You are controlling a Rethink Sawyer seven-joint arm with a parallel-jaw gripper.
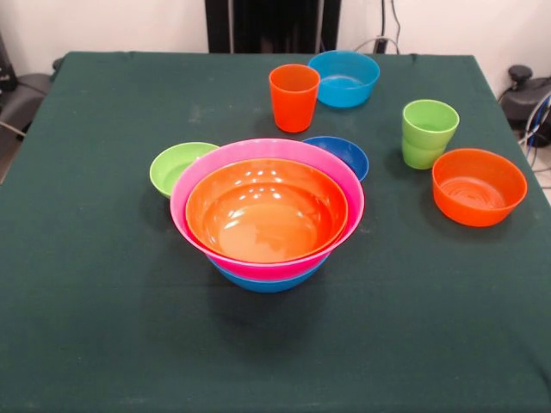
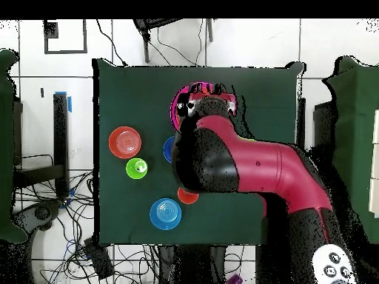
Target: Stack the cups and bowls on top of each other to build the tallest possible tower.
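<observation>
Tower (image 1: 267, 211): centre of the front view, a low pile of three big bowls; the blue bowl (image 1: 267, 280) sits at the bottom, the pink bowl (image 1: 194, 185) in it, and an orange bowl (image 1: 267, 215) nested on top.
Green bowl (image 1: 176, 165): small, just left of the pile, partly hidden behind the pink rim.
Dark blue bowl (image 1: 344, 155): small, right behind the pile, only its far part showing.
Orange cup (image 1: 294, 96): upright, upper middle of the front view, just beside the light blue bowl (image 1: 344, 77) to its right.
Green cups (image 1: 428, 133): right of the front view, apparently one nested in the other, upright, near the small orange bowl (image 1: 479, 186) at lower right.
Table (image 1: 103, 284): dark green cloth, bare in the lower half of the front view.
Arm (image 2: 252, 166): seen only from overhead, red and black, reaching from lower right up to the middle of the frame.
Claw (image 2: 209, 96): over the pile in the overhead view, where only a sliver of pink rim shows at its left; whether it is wide or narrow I cannot tell, nor whether it touches the pile.
</observation>
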